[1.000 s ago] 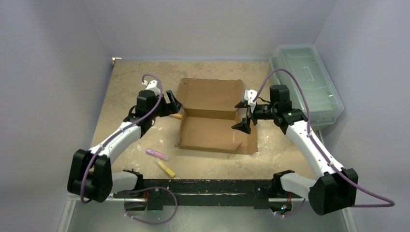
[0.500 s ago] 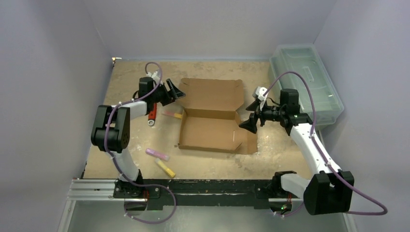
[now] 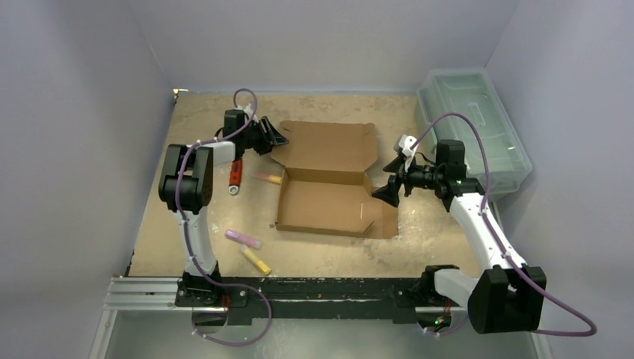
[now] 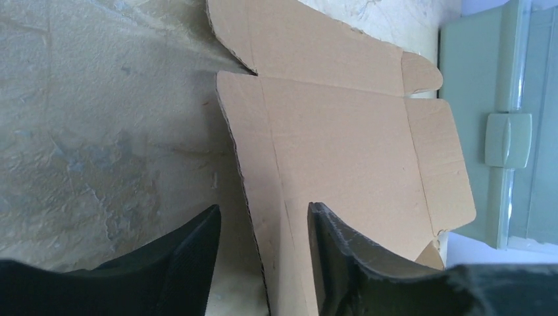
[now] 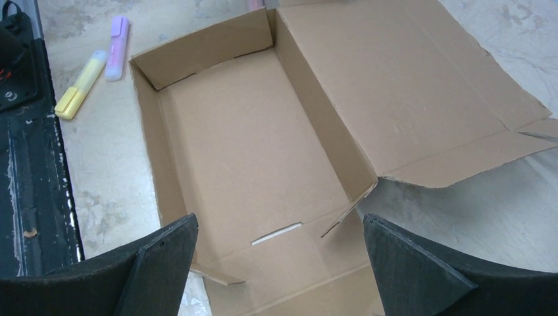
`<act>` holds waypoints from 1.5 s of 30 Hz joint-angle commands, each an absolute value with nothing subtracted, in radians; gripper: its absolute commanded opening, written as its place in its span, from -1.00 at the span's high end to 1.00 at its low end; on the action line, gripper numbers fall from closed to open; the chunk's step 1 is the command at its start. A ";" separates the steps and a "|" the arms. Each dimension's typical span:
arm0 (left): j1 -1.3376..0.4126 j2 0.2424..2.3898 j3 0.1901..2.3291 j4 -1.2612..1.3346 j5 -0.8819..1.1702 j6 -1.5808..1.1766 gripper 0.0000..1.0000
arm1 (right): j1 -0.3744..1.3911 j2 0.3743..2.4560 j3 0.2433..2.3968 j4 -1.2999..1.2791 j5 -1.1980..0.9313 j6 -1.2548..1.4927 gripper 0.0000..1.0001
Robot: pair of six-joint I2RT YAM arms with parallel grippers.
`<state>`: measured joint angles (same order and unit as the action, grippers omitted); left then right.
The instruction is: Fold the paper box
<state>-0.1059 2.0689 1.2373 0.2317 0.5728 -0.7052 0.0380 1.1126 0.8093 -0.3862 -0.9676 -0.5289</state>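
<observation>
Top camera sits high behind the arm bases and looks down and forward from far off. It takes in the whole table [image 3: 202, 120], both arms, the paper box [image 3: 329, 187] and the green bin [image 3: 478, 127]. Left wrist camera is rolled sideways, low and close, looking across the box lid toward the bin, with the left gripper [image 4: 263, 210] at the bottom edge. Right wrist camera is close, looking down into the box tray toward the black rail [image 5: 26, 164], with the right gripper [image 5: 279, 224] at the bottom. All three share the box. The top and left wrist views share the bin.
</observation>
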 commanded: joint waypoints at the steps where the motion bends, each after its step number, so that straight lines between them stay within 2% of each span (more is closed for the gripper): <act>1: -0.107 2.095 1.308 0.212 0.597 -0.709 0.11 | 0.034 1.111 0.792 -0.316 -0.960 -0.474 -0.98; 3: -0.109 2.092 1.310 0.225 0.598 -0.721 0.33 | 0.034 1.109 0.784 -0.289 -0.938 -0.445 -0.98; 6: -0.110 2.059 1.285 0.267 0.577 -0.750 0.79 | 0.034 1.103 0.776 -0.275 -0.916 -0.435 -0.98; 8: -0.122 2.000 1.223 0.321 0.548 -0.773 0.99 | 0.035 1.100 0.775 -0.278 -0.912 -0.438 -0.98; 21: -0.197 1.375 0.649 0.530 0.038 -0.761 1.00 | 0.024 1.112 0.703 -0.097 -0.812 -0.242 -0.98; 27: -0.276 1.209 0.529 0.532 -0.143 -0.764 1.00 | 0.024 1.174 0.683 -0.050 -0.809 -0.168 -0.95; 35: -0.311 1.081 0.417 0.539 -0.222 -0.750 1.00 | 0.025 1.315 0.730 -0.069 -0.639 -0.137 -0.67; 38: -0.323 1.051 0.401 0.533 -0.235 -0.739 1.00 | 0.025 1.374 0.766 -0.114 -0.629 -0.167 -0.50; 45: -0.337 1.019 0.401 0.496 -0.257 -0.724 1.00 | 0.037 1.462 0.816 -0.176 -0.611 -0.186 -0.26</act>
